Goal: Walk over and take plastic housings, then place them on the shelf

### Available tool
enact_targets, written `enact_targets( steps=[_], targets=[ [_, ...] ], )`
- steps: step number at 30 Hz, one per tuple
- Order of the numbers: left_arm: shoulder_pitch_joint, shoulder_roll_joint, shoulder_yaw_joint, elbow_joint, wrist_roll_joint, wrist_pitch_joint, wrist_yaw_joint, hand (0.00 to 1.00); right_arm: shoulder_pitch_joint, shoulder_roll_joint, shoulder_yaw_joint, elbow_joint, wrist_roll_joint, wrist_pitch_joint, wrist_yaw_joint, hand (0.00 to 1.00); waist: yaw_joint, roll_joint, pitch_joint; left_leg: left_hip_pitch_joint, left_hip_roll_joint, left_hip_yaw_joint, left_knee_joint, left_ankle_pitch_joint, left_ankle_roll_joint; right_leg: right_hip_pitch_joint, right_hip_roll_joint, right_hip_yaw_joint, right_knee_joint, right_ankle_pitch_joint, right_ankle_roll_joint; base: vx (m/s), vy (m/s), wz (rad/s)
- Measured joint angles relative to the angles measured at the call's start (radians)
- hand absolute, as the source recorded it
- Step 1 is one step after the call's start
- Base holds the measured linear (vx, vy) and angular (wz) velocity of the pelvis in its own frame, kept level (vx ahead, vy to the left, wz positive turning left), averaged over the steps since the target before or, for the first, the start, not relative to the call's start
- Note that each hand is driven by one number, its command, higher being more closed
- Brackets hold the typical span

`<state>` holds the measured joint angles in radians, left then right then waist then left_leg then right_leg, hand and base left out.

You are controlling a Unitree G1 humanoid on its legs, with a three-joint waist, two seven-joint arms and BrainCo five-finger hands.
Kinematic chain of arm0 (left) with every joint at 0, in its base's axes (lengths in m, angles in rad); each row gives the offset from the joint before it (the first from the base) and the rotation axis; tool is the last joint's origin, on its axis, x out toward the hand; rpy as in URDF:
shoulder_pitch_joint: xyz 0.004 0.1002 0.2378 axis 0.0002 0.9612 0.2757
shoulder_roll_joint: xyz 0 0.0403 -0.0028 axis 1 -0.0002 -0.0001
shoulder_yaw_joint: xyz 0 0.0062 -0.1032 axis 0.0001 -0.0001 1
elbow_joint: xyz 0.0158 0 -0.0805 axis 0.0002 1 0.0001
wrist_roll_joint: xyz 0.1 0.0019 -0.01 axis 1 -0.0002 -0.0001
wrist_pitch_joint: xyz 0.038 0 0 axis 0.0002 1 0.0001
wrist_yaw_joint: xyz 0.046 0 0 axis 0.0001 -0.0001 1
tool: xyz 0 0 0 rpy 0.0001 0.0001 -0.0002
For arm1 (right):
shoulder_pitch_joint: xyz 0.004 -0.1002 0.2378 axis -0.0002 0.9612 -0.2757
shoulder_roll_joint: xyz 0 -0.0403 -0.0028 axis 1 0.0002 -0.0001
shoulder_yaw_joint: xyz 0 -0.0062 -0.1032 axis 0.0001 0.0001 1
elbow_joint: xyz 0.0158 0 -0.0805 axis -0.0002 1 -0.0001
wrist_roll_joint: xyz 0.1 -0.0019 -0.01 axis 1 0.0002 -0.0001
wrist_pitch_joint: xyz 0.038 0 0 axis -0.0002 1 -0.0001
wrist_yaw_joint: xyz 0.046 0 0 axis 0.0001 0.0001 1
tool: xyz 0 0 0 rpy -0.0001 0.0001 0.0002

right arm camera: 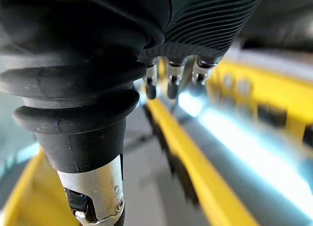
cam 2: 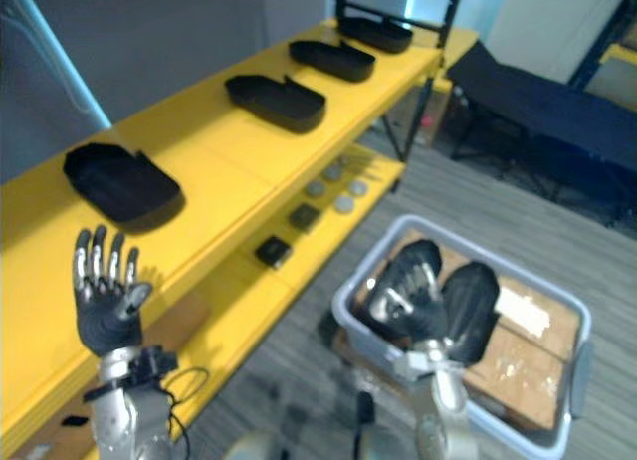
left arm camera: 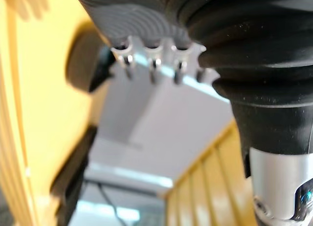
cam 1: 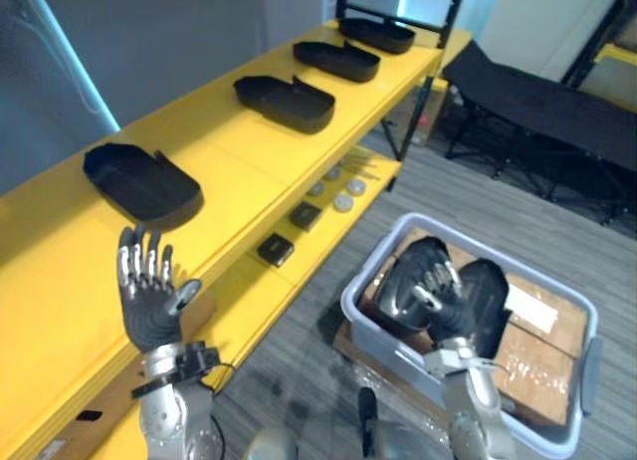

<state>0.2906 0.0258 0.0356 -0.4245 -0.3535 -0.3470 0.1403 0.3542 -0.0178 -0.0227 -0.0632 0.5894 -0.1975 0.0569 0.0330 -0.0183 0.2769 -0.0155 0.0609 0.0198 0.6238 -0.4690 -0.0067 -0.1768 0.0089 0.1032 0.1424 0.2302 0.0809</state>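
Observation:
Several black plastic housings lie in a row on the yellow shelf point(cam 1: 229, 171): the nearest housing point(cam 1: 144, 184), another point(cam 1: 286, 102) further along, and two more point(cam 1: 336, 60) beyond it. My left hand point(cam 1: 149, 301) is raised in front of the shelf's near end, open, palm toward the shelf and holding nothing; its fingers point(left arm camera: 154, 64) show straight in the left wrist view. My right hand point(cam 1: 443, 306) hovers over a grey bin point(cam 1: 353, 306) on the floor, fingers relaxed, above two more black housings point(cam 1: 490, 299). I see nothing held in it.
Cardboard point(cam 1: 542, 331) boxes fill the bin nearly to its rim. The lower yellow shelf carries small black blocks point(cam 1: 276, 249) and grey discs point(cam 1: 343, 201). A black folding cot point(cam 1: 537, 92) stands at the back right. Grey floor lies between shelf and bin.

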Motion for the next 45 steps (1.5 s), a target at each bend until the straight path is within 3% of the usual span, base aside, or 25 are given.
enact_targets(
  steps=[1, 2, 3, 5, 9, 10, 14, 16, 19, 21, 22, 24, 26, 29, 32, 41, 43, 45],
  targets=[
    [0.019, 0.012, -0.006, -0.005, 0.002, 0.014, 0.012, 0.0, 0.028, -0.006, -0.004, -0.002, 0.0, 0.002, 0.022, 0.0, 0.003, 0.011, 0.012, 0.0, 0.032, 0.069, -0.017, 0.011, 0.015, -0.012, 0.011, -0.054, -0.011, 0.046, -0.025, -0.41, 0.001, -1.37],
    [0.026, 0.016, -0.004, -0.002, 0.002, 0.023, 0.028, 0.0, 0.051, -0.013, -0.004, -0.003, -0.005, 0.001, 0.047, 0.0, -0.01, 0.003, 0.011, 0.0, 0.041, 0.116, -0.04, 0.036, 0.022, -0.056, -0.013, -0.161, 0.151, -0.052, -0.082, -0.35, -0.005, -1.33],
    [0.026, 0.017, -0.003, -0.001, 0.002, 0.023, 0.036, 0.0, 0.057, -0.016, -0.004, -0.004, -0.005, 0.001, 0.058, 0.0, -0.012, 0.002, 0.01, 0.001, 0.047, 0.137, -0.061, 0.048, 0.029, -0.072, -0.032, -0.197, 0.235, -0.109, -0.089, -0.22, 0.028, -1.01],
    [0.026, 0.017, 0.013, -0.001, 0.001, 0.023, 0.041, 0.0, 0.058, -0.017, 0.005, -0.003, -0.006, -0.002, 0.086, 0.0, -0.018, 0.004, 0.009, 0.004, 0.066, 0.194, -0.157, 0.128, 0.025, -0.06, -0.113, -0.246, 0.456, -0.274, -0.075, -0.21, -0.014, -0.87],
    [0.032, 0.008, 0.048, -0.001, -0.002, 0.028, 0.037, 0.0, 0.042, -0.016, 0.015, 0.034, -0.019, -0.003, 0.092, 0.0, -0.016, -0.02, -0.013, -0.053, 0.075, 0.232, -0.213, 0.207, -0.015, 0.06, -0.254, -0.254, 0.502, -0.337, -0.042, -0.11, -0.166, -0.47],
    [0.035, -0.001, 0.067, 0.006, -0.005, 0.041, 0.032, 0.0, 0.027, -0.018, 0.017, 0.048, -0.019, -0.003, 0.078, 0.0, -0.014, -0.023, -0.018, -0.073, 0.078, 0.237, -0.219, 0.221, -0.031, 0.062, -0.242, -0.288, 0.444, -0.344, -0.017, -0.09, -0.162, -0.45],
    [0.059, -0.003, 0.042, 0.008, -0.041, 0.071, -0.02, 0.0, 0.033, -0.025, 0.014, 0.049, -0.026, -0.004, 0.031, 0.0, -0.003, 0.026, -0.06, -0.054, 0.086, 0.26, -0.379, 0.313, -0.036, 0.083, -0.18, -0.291, 0.213, -0.298, 0.005, -0.07, -0.121, -0.58],
    [0.064, -0.001, 0.041, 0.002, -0.043, 0.073, -0.033, 0.0, 0.028, -0.022, 0.027, 0.05, -0.044, -0.003, 0.029, 0.0, 0.013, 0.018, -0.067, -0.055, 0.097, 0.328, -0.386, 0.326, -0.045, 0.113, -0.161, -0.296, 0.056, -0.277, 0.013, -0.07, -0.137, -0.96],
    [0.082, -0.007, 0.024, 0.01, -0.081, 0.104, -0.035, 0.0, 0.013, -0.023, 0.029, 0.063, -0.085, 0.001, 0.024, 0.0, 0.001, 0.025, -0.067, -0.054, 0.138, 0.39, -0.354, 0.317, -0.059, 0.172, -0.126, -0.293, -0.143, -0.207, 0.018, -0.11, -0.12, -0.73],
    [0.085, -0.02, 0.016, 0.009, -0.08, 0.109, -0.036, 0.0, 0.014, -0.033, 0.023, 0.081, -0.094, 0.007, 0.005, 0.0, -0.004, 0.019, -0.07, -0.051, 0.146, 0.395, -0.34, 0.326, -0.073, 0.177, -0.103, -0.278, -0.179, -0.18, 0.012, -0.1, -0.088, -0.51],
    [0.093, -0.029, 0.012, 0.009, -0.08, 0.109, -0.04, 0.0, 0.015, -0.04, 0.019, 0.085, -0.094, 0.008, 0.0, 0.0, 0.0, 0.018, -0.069, -0.05, 0.147, 0.347, -0.339, 0.326, -0.073, 0.176, -0.094, -0.26, -0.2, -0.171, 0.006, -0.07, -0.111, -0.77],
    [0.106, -0.033, -0.009, 0.009, -0.081, 0.109, -0.061, 0.0, 0.014, -0.042, 0.007, 0.085, -0.093, 0.006, -0.014, 0.0, 0.009, 0.019, -0.07, -0.03, 0.145, 0.311, -0.363, 0.325, -0.073, 0.168, -0.102, -0.302, -0.207, -0.169, -0.001, -0.06, -0.068, -0.7],
    [0.097, -0.03, -0.055, 0.009, -0.076, 0.116, -0.106, 0.0, 0.022, -0.043, -0.002, 0.085, -0.093, 0.0, -0.019, 0.0, -0.001, 0.018, -0.07, -0.02, 0.134, 0.292, -0.377, 0.325, -0.073, 0.168, -0.112, -0.322, -0.191, -0.157, -0.005, -0.05, -0.015, -0.04],
    [0.082, -0.031, -0.101, 0.002, -0.062, 0.13, -0.116, 0.0, 0.021, -0.045, -0.002, 0.085, -0.095, -0.005, -0.036, 0.0, -0.002, 0.017, -0.073, -0.02, 0.123, 0.284, -0.385, 0.325, -0.073, 0.159, -0.12, -0.321, -0.187, -0.156, -0.003, -0.02, 0.014, -0.01],
    [0.075, -0.03, -0.111, 0.002, -0.064, 0.168, -0.1, 0.0, 0.01, -0.042, 0.027, 0.084, -0.137, -0.022, -0.065, 0.0, 0.0, 0.017, -0.081, -0.019, 0.093, 0.199, -0.403, 0.326, -0.075, 0.159, -0.135, -0.32, -0.197, -0.147, 0.01, 0.0, 0.042, -0.04],
    [0.084, -0.016, -0.146, 0.019, 0.004, 0.265, -0.037, 0.0, -0.054, -0.04, 0.057, 0.092, -0.21, -0.017, -0.17, 0.0, 0.017, 0.001, -0.113, -0.021, 0.048, 0.132, -0.422, 0.326, -0.075, 0.203, -0.17, -0.379, -0.213, -0.121, 0.027, 0.01, 0.031, 0.18],
    [0.103, -0.005, -0.145, 0.02, 0.008, 0.275, -0.047, 0.0, -0.064, -0.041, 0.057, 0.097, -0.21, -0.017, -0.19, 0.0, 0.037, -0.008, -0.113, -0.022, 0.044, 0.123, -0.415, 0.321, -0.072, 0.2, -0.178, -0.383, -0.184, -0.137, 0.026, -0.03, 0.044, 0.19],
    [0.127, 0.002, -0.145, 0.025, 0.02, 0.286, -0.084, 0.0, -0.077, -0.049, 0.054, 0.107, -0.177, -0.019, -0.214, 0.0, 0.041, -0.009, -0.111, -0.043, 0.036, 0.082, -0.38, 0.284, -0.073, 0.155, -0.2, -0.399, -0.053, -0.198, 0.007, -0.05, 0.088, 0.28]
  ],
)
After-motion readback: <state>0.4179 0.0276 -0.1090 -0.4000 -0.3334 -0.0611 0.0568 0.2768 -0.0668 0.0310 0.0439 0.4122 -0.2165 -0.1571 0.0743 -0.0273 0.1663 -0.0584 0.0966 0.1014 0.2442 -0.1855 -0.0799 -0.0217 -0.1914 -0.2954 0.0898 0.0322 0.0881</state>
